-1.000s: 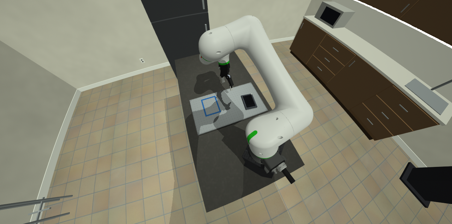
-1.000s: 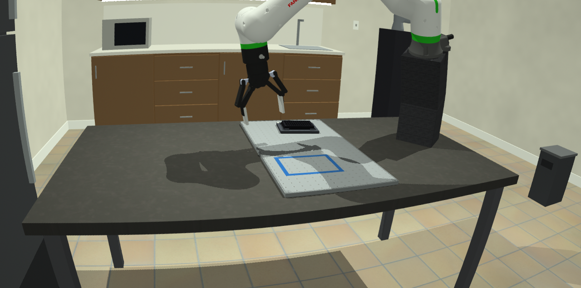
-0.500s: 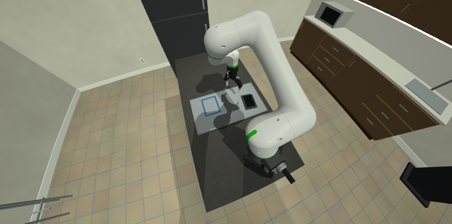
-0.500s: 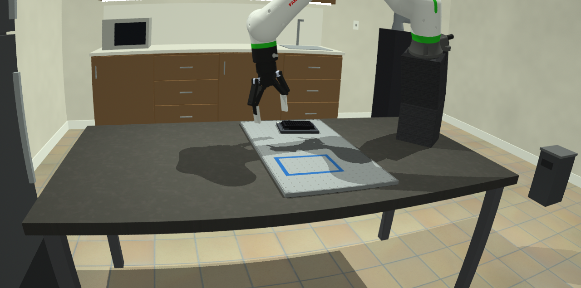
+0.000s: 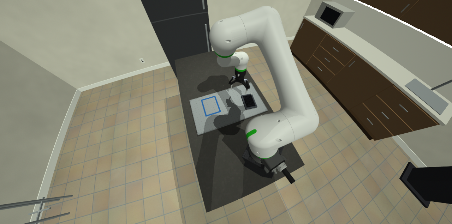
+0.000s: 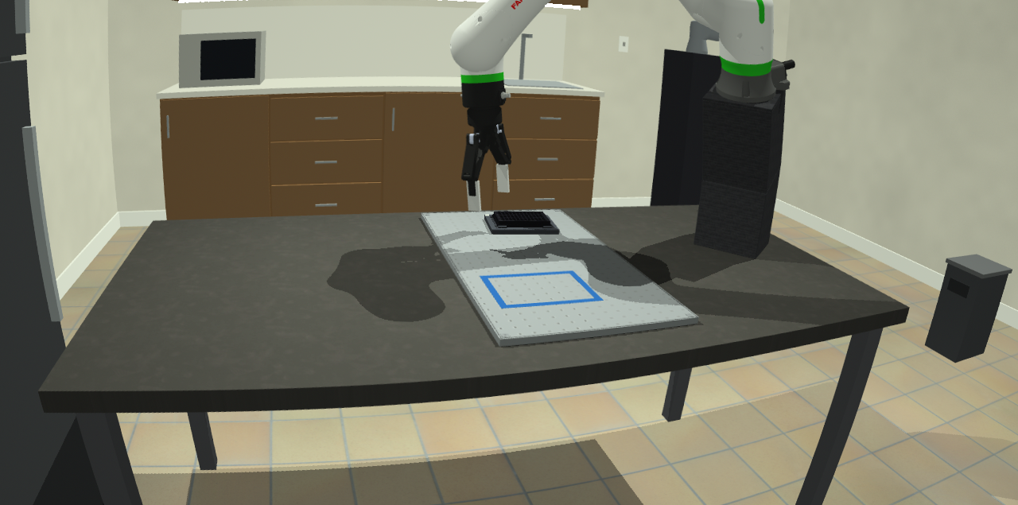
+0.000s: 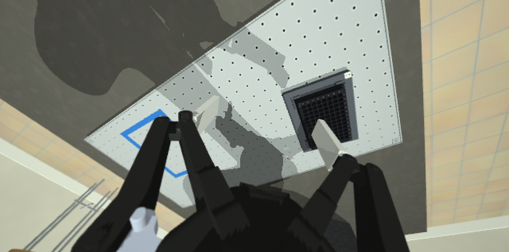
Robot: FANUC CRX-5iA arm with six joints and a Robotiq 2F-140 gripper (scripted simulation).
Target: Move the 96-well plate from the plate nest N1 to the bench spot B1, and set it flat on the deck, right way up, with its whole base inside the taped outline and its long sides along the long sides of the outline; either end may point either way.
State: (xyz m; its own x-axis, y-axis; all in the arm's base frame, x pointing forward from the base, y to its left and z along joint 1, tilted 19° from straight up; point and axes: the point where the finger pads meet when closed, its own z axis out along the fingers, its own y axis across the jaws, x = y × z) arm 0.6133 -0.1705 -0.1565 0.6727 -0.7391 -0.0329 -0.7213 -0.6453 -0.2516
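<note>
Plate [image 7: 327, 112]: black rectangular well grid, seated in grey nest [image 7: 289, 106].

Surroundings: kitchen fittings around the dark table [image 6: 235, 302].
Microwave [image 6: 220, 59] on counter, brown drawers [image 6: 325, 154] beneath; dark bin [image 6: 965, 306] stands on tiled floor.

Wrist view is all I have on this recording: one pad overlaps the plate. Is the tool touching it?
Observer: No. In the exterior view the tool hangs above the deck, beside the plate, fingers wide open and holding nothing.
Operator: Is the plate lifted at all?
Observer: No, it sits flat in the nest at the deck's far end.
Operator: Which side of the plate is the tool on?
Observer: From the top view, it is past the plate's end that points away from the arm's base.
</note>
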